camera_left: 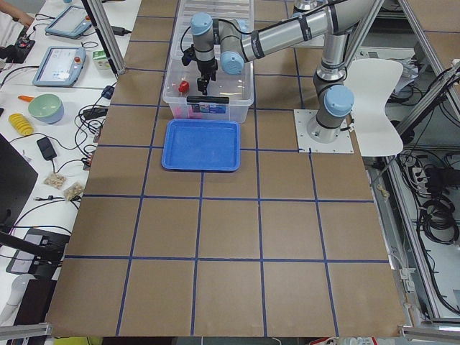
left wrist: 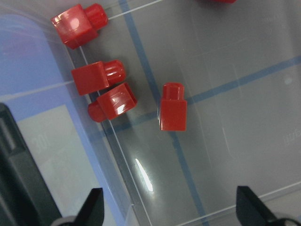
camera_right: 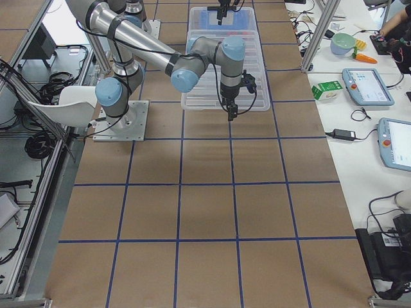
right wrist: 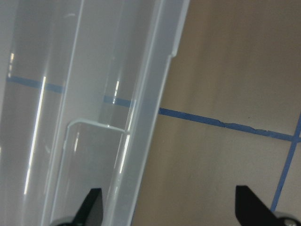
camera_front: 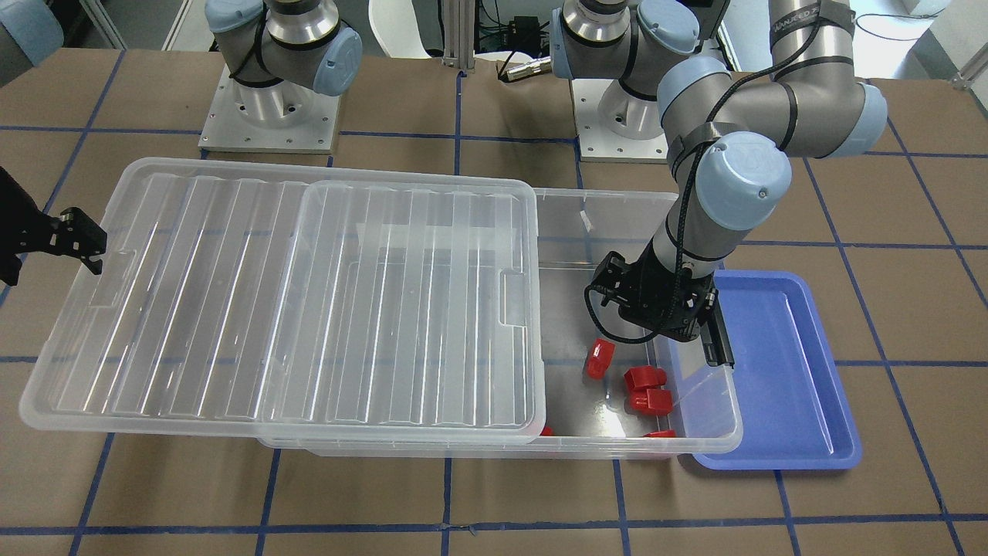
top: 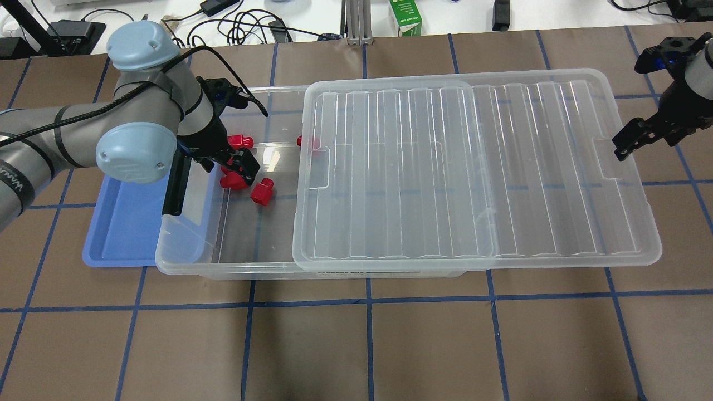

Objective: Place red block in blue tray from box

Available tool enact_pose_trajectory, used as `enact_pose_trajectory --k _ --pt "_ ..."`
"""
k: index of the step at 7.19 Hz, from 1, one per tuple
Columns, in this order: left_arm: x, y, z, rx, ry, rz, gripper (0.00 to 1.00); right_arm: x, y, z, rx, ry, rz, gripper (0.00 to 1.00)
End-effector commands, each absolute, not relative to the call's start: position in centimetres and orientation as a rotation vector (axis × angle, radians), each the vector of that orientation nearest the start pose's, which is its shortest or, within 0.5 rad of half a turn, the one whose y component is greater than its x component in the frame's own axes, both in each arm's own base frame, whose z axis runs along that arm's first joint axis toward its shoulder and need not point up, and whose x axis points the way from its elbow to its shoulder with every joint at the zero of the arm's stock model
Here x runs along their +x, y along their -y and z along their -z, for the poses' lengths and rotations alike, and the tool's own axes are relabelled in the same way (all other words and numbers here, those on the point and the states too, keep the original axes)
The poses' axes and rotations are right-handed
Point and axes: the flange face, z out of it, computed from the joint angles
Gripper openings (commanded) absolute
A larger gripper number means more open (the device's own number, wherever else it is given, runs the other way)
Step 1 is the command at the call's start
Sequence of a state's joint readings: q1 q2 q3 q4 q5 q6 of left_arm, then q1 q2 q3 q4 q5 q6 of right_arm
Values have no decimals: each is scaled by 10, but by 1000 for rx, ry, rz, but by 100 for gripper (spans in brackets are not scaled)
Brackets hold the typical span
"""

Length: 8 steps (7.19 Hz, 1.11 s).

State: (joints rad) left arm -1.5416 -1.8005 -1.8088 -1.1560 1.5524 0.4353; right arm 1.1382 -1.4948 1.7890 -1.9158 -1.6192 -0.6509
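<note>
Bright even overhead light; white glare streaks on the lid (top: 473, 167), wrist views soft, shadows faint.

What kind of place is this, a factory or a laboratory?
Most likely a robotics laboratory, not a factory: two arm bases bolted to a table with a blue tape grid, teach pendants and loose cables on side benches.

A robotics lab: two arms (camera_front: 818, 93) stand bolted on metal plates (camera_front: 224, 137) on a brown worktop (top: 390, 345) gridded with blue tape (top: 423, 299). Aluminium posts (camera_right: 320, 32) rise at its edges, and teach pendants (camera_right: 368, 86) and loose cables (top: 239, 25) lie on side benches (camera_right: 359, 160).
</note>
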Motion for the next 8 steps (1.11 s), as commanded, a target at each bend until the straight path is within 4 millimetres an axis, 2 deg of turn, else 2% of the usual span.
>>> enact_pose_trajectory --k 1,3,4,6,8 --pt "-135 547 -271 707 -3089 -119 94 -91 507 -448 -327 -3177 2 100" --pt "-139 550 -257 719 -3085 -139 94 -83 490 -518 -314 -3168 -36 100" --pt "-141 553 -252 720 -3088 -131 89 -78 479 -542 -263 -3165 -42 100" --pt "-140 544 -228 727 -3084 -115 89 -69 474 -548 -219 -3170 -22 100" --pt "-139 542 -215 749 -3073 -89 89 1 484 -546 -111 -3152 12 100"
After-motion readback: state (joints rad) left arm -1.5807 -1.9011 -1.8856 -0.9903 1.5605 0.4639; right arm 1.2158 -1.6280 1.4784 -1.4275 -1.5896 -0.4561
